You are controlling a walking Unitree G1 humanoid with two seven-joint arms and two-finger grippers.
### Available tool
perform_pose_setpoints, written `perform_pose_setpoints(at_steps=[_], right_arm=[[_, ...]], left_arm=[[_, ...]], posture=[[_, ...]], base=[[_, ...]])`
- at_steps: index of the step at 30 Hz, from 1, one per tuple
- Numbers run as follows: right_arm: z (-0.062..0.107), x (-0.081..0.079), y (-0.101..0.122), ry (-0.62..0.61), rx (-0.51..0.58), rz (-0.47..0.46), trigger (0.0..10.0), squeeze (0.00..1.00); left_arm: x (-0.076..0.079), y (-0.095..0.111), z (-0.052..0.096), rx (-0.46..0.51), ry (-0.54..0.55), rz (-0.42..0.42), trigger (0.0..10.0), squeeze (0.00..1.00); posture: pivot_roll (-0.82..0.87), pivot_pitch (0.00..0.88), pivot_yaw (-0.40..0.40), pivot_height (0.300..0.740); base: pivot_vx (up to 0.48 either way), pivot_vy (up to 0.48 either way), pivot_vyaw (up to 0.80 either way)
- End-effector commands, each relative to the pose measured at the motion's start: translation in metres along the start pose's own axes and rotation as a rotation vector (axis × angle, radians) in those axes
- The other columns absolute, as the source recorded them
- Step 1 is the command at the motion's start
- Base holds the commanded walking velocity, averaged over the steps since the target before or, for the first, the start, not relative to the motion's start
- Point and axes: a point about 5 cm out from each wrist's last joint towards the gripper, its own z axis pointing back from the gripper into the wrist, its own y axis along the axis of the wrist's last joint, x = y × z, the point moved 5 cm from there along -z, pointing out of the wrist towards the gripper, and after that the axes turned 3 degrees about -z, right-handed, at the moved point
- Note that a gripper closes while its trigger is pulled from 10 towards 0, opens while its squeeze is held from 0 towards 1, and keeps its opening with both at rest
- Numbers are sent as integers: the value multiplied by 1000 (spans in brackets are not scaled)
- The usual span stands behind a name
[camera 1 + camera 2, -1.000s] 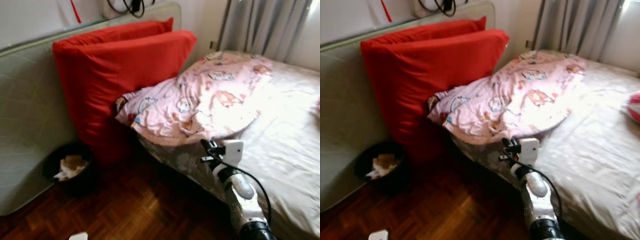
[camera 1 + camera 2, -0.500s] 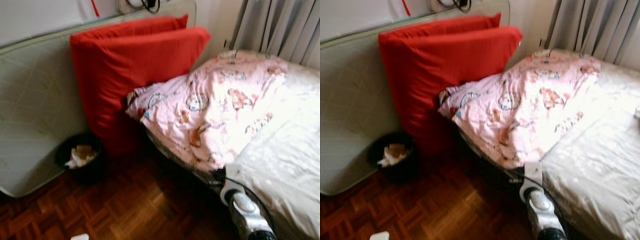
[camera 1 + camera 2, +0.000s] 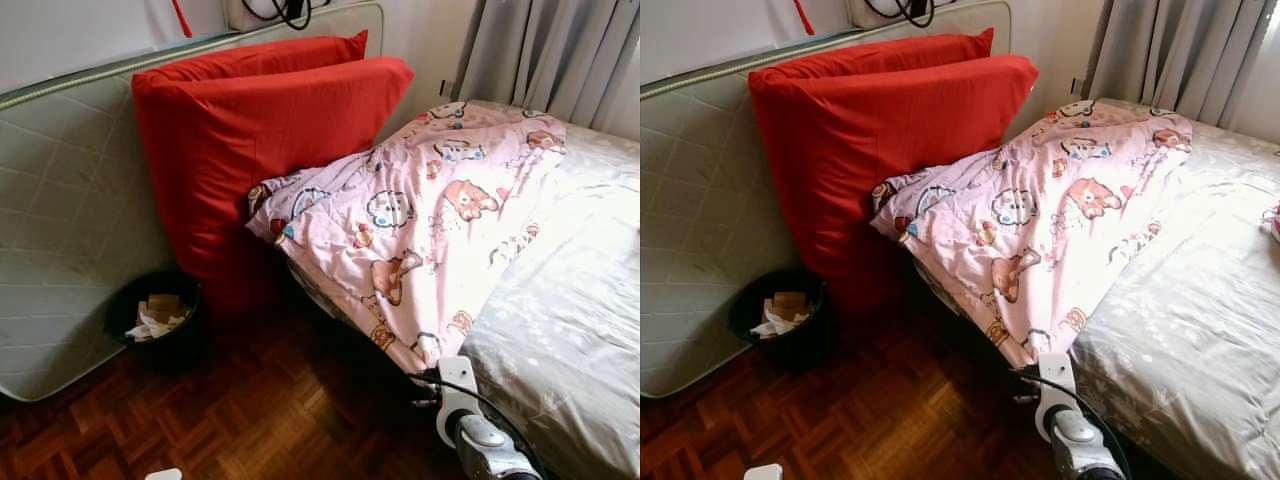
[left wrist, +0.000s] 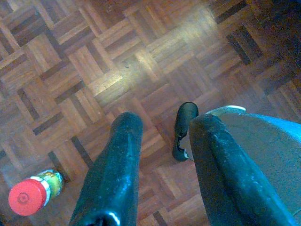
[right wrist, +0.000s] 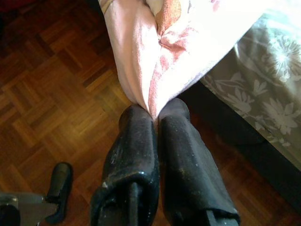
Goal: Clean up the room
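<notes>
The right gripper [image 5: 154, 115] has its two black fingers pressed together on a bunched edge of the pink cartoon-print blanket [image 3: 430, 215], the cloth pinched in the narrow seam between the fingertips. From the clamped point the blanket runs up and away from the claw, draped over the corner of the bed [image 3: 590, 330] and spread across the grey floral sheet [image 5: 263, 94] that lies just beside the fingers. Below the claw is dark parquet floor [image 3: 250, 410]. In the head views the right arm's white wrist sits at the bed's lower corner, directly under the hanging blanket edge.

Well beyond the claw, past the blanket, two red cushions [image 3: 260, 140] lean upright against a pale quilted mattress [image 3: 70, 200] standing on its side at the wall. At the mattress's foot, apart from the claw, is a black waste bin [image 3: 155, 320] with crumpled paper inside.

The left gripper [image 4: 162, 136] hangs over bare parquet with its fingers parted by a clear gap and nothing between them. On the floor near one finger lies a small bottle with a red cap [image 4: 33, 193].
</notes>
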Motion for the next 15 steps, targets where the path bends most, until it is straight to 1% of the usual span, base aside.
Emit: perform_pose_setpoints(at_steps=[1, 2, 6, 7, 15], right_arm=[[0, -7, -11, 27, -42, 8, 10000, 137], [0, -9, -14, 37, -50, 14, 10000, 804], [1, -11, -18, 46, -64, 20, 10000, 820], [1, -11, -18, 46, -66, 22, 10000, 886], [2, -12, -25, 59, -89, 28, 10000, 890]], left_arm=[[-1, -3, 0, -21, -6, -27, 10000, 0], [0, -2, 0, -21, -7, -27, 10000, 0], [1, -1, -1, -21, -8, -29, 10000, 0], [2, -1, -1, -21, -9, -30, 10000, 0], [8, -3, -2, -31, -16, -39, 10000, 0]], posture=[[107, 0, 28, 740], [107, 0, 28, 740], [107, 0, 28, 740], [107, 0, 28, 740], [107, 0, 27, 740]], base=[[0, 0, 0], [0, 0, 0], [0, 0, 0], [0, 0, 0], [0, 0, 0]])
